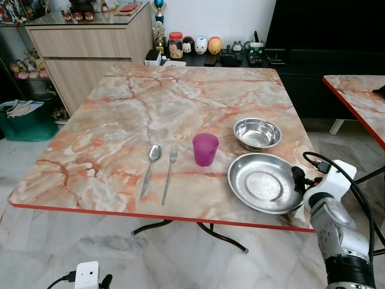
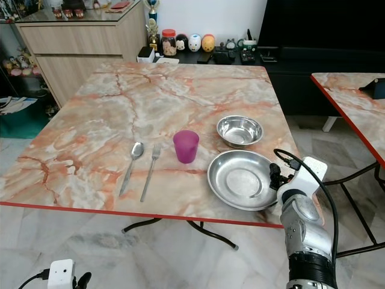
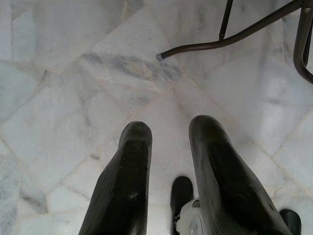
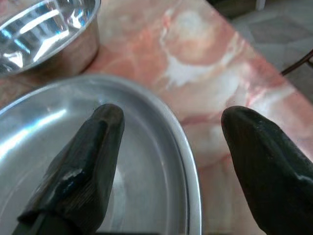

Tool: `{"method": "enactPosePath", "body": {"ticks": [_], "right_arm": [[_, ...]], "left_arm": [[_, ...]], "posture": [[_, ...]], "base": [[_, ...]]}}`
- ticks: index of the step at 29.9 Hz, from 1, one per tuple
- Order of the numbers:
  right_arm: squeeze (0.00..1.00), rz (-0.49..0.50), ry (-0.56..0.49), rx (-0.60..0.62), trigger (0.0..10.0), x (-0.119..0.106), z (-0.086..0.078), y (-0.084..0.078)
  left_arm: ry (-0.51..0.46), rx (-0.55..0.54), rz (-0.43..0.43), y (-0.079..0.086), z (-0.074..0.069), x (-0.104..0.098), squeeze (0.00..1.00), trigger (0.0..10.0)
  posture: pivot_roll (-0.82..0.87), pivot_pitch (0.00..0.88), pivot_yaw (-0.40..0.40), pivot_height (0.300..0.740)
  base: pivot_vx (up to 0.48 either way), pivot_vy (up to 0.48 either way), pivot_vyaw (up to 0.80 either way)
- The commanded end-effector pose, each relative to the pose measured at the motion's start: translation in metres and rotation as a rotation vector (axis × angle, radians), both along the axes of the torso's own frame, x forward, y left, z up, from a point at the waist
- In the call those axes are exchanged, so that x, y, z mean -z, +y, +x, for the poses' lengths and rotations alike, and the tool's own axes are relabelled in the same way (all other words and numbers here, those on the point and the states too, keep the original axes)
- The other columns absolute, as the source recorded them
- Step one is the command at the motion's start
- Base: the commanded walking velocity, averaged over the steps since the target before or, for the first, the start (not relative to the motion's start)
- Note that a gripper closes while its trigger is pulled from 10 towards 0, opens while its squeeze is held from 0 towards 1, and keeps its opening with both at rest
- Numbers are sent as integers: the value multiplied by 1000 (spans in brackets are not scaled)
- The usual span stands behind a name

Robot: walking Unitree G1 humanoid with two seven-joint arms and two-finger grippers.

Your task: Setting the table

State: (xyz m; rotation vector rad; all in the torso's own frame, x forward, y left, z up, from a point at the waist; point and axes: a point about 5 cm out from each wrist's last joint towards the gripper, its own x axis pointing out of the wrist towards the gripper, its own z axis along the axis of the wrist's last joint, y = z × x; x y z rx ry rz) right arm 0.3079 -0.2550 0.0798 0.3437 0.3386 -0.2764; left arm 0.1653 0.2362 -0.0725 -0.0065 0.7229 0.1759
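Plate (image 1: 263, 182): rim is straddled by the spread fingers of the right gripper (image 4: 168, 147); a square, firm pinch is advised, well clear of the bowl (image 1: 257, 133).

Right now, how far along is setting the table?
Laid out already: spoon, fork, purple cup and steel bowl. In hand: the right gripper, open, straddles the steel plate rim. Left: letting go or nudging it. The left gripper hangs idle.
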Motion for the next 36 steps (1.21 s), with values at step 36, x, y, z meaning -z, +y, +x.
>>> {"method": "enactPosePath", "body": {"ticks": [36], "right_arm": [[0, 44, 4, -128, 10000, 10, -12, 1]], "left_arm": [[1, 59, 38, 0, 6, -3, 0, 10000]], "posture": [[-17, 0, 20, 732]], "base": [[0, 0, 0]]}}
